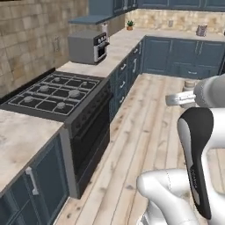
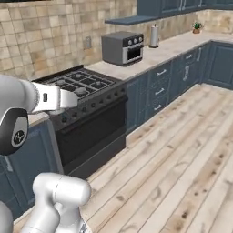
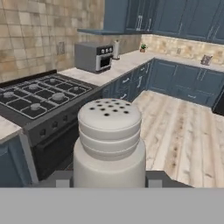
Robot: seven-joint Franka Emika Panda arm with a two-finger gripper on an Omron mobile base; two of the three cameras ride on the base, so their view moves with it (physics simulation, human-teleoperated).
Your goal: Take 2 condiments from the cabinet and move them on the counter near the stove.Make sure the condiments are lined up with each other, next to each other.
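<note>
We have the short grey-white cylindrical shaker with the perforated lid (image 3: 109,144) pinched upright in the two-finger gripper (image 3: 109,181), its long axis standing vertical at the bottom centre of the hand view. The jaws are closed against its sides, so this condiment is carried, not yet set down.

What our next move turns on is where the landing spot lies: the black gas stove with grid grates (image 3: 41,96) sits to the left and beyond the shaker in the hand view, and the beige marbled stone counter (image 3: 116,65) runs on past it toward the upper middle, with a grey toaster oven (image 3: 92,56) standing on it. A nearer strip of the same counter shows at the lower left of the left base view.

The white arm is folded high above the wooden floor, forearm reaching level, well apart from the counter.
</note>
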